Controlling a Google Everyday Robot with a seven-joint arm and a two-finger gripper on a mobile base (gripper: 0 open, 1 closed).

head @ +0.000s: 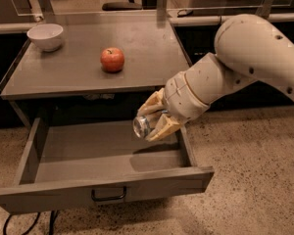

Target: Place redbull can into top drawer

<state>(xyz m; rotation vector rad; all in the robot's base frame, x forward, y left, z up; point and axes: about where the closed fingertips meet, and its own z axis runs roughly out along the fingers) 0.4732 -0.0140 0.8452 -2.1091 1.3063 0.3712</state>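
– Silver lid facing us: redbull can [143, 125] gripped sideways in the tool [156, 120], hanging over the right part of the open top drawer [88, 153].
– Finished?
– No. Lowering and release are left. Drawer is flat grey metal, surface [63, 75] matte, apple [112, 59] glossy and round, bowl [45, 36] white, far left.

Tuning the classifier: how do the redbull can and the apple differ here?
Support: the redbull can is held in the gripper over the open top drawer; the apple sits on the tabletop.
Look: the can is shiny silver; the apple is red-orange.
Pose: the can is tipped, top toward the camera; the apple is upright, stem up.
Shared: neither rests in the drawer.
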